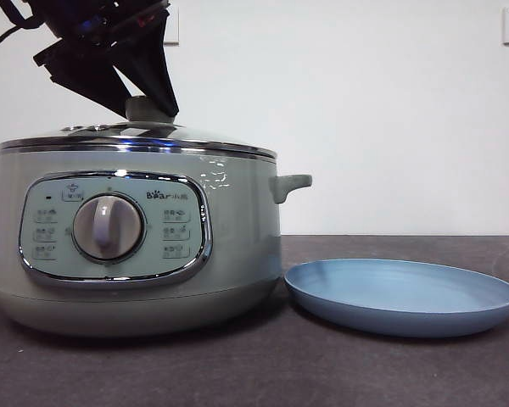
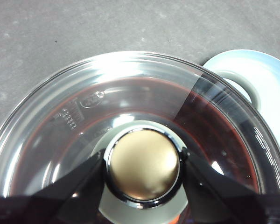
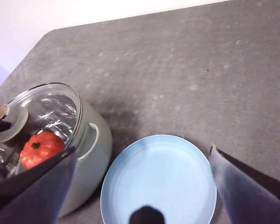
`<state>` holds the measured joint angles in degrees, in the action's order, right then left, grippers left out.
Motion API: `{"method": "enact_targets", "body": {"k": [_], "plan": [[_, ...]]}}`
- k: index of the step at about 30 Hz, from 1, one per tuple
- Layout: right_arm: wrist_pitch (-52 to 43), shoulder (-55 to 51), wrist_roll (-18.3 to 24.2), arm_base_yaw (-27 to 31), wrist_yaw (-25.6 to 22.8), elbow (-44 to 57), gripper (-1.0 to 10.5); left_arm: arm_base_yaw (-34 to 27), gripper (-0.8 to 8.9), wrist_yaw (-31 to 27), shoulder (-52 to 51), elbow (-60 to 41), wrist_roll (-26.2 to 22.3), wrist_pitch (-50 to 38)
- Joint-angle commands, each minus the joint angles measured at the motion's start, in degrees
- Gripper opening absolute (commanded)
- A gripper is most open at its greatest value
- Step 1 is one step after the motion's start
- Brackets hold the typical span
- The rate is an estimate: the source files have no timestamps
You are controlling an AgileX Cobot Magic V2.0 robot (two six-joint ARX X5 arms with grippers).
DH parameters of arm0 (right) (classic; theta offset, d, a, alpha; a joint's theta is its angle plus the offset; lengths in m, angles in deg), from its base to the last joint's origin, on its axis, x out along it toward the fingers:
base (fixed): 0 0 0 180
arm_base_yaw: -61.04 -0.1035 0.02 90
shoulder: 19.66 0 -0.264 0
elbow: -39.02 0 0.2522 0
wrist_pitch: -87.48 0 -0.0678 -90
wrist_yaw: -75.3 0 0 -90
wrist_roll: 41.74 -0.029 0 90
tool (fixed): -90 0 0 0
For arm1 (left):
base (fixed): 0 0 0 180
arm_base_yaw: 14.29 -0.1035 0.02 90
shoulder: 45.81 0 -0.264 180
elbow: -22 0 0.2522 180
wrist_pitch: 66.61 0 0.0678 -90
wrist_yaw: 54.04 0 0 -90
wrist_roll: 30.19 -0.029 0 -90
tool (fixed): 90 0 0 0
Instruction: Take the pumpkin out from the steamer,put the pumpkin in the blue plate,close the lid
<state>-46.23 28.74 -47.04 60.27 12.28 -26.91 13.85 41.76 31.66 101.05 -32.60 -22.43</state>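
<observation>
My left pincer (image 2: 143,168) pinches the lid (image 1: 136,136) knob on the steamer (image 1: 237,246); my right pincer (image 3: 142,177) hangs spread above the blue plate (image 3: 158,182).

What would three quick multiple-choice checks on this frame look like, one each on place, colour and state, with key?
1. Where is the pumpkin?
A. On the plate
B. Inside the steamer, under the lid
C. On the table

2. What colour is the plate?
A. Light blue
B. White
C. Orange

3. What is the left gripper doing?
A. Hanging open over the plate
B. Holding the pumpkin
C. Jaws set on either side of the lid knob

Key: 1 B, the right wrist view shows it through the glass; 2 A, both the front and right wrist views show a bare blue plate; 3 C, the left wrist view shows the jaws against the knob. The right gripper hangs open above the plate.
</observation>
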Motion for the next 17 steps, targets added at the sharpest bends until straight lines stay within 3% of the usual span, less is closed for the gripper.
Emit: {"method": "enact_targets", "body": {"k": [1, 13, 17], "plan": [[-0.2, 0.0, 0.2, -0.1, -0.1, -0.1, 4.7, 0.1, -0.09, 0.2, 0.2, -0.1, -0.8, -1.8], [-0.9, 0.3, 0.6, -3.5, 0.1, -0.2, 4.8, 0.0, -0.09, -4.2, -8.4, 0.5, -0.8, -6.3], [-1.2, 2.2, 0.5, -6.7, 0.1, -1.3, 5.8, 0.0, -0.09, -6.5, -13.5, 1.6, -0.8, -5.9]]}}
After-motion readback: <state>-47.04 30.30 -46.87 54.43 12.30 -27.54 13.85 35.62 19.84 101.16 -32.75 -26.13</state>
